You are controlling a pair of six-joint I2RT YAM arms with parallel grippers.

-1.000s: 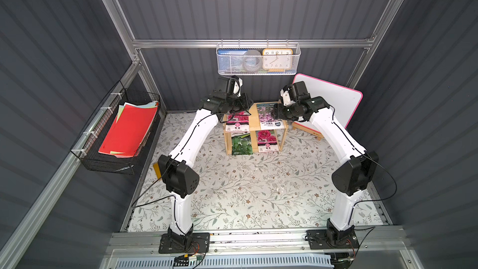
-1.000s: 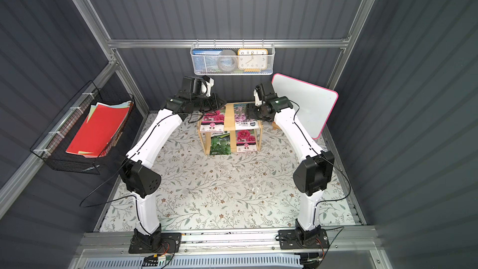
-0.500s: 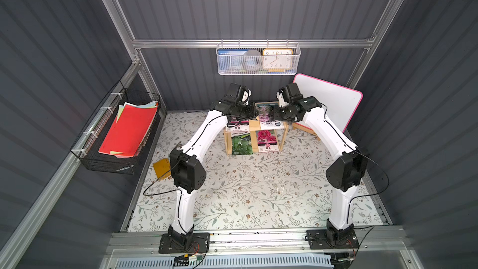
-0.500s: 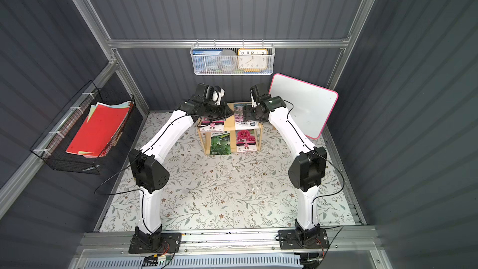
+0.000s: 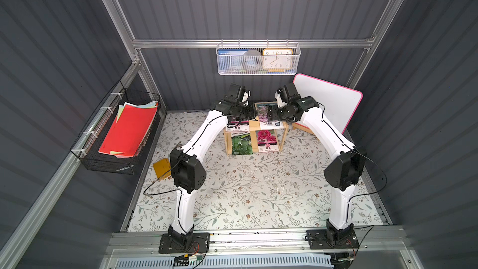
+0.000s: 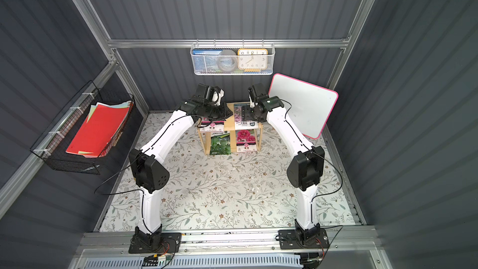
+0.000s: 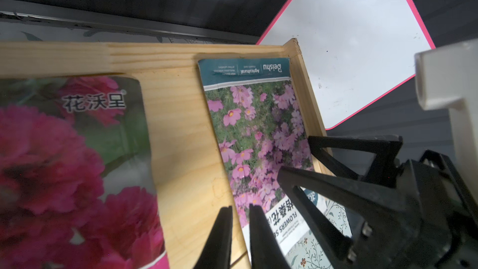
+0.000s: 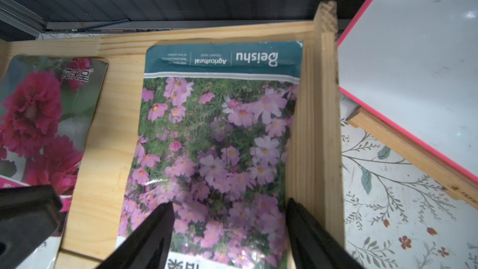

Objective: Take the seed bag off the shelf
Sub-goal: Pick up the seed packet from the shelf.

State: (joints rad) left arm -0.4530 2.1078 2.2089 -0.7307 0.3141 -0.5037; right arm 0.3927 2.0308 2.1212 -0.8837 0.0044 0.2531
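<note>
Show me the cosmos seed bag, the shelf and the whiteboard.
cosmos seed bag (image 8: 214,138): right wrist view, middle of its flower picture.
shelf (image 8: 314,125): right wrist view, side rim beside the bag.
whiteboard (image 8: 413,60): right wrist view, bare white face.

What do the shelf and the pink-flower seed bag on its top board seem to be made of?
The shelf: pale unpainted wood, matte; grain lines and rough end grain show. The pink-flower seed bag: probably glossy plastic film or coated paper; glints and a sealed top band show.
</note>
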